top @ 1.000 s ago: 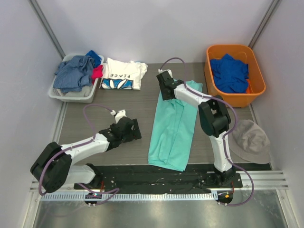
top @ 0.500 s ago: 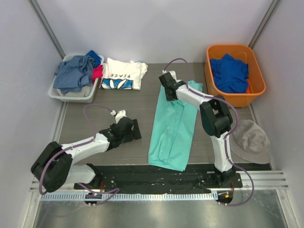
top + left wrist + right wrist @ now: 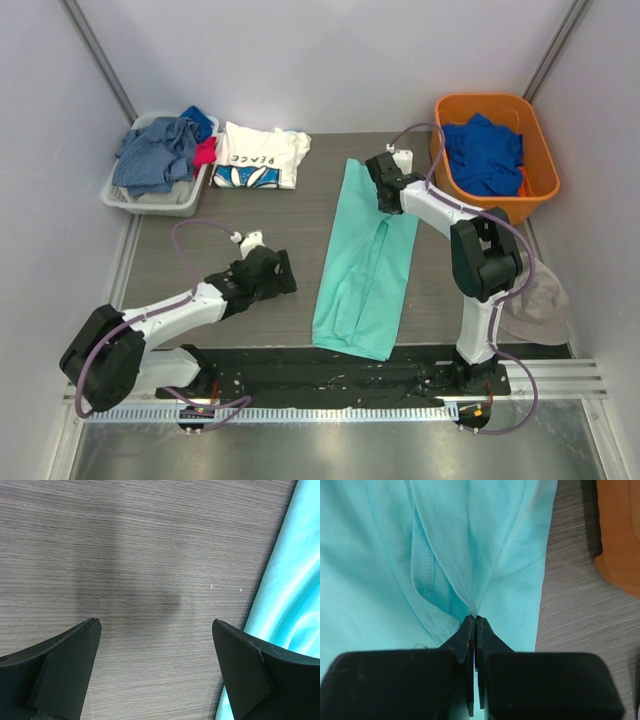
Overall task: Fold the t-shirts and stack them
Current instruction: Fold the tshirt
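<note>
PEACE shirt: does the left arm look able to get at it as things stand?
Probably yes. The left gripper is open and empty, and only bare table lies between it and the PEACE shirt. Nothing lies on the shirt, though it would be a long stretch.

The mint-teal t-shirt (image 3: 360,270) is plain; the white t-shirt (image 3: 262,150) carries blue petals.

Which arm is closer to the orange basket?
Right. The right fingers pinch the mint-teal t-shirt beside the orange basket; the left fingers hover open over the table across the shirt, farther off.
</note>
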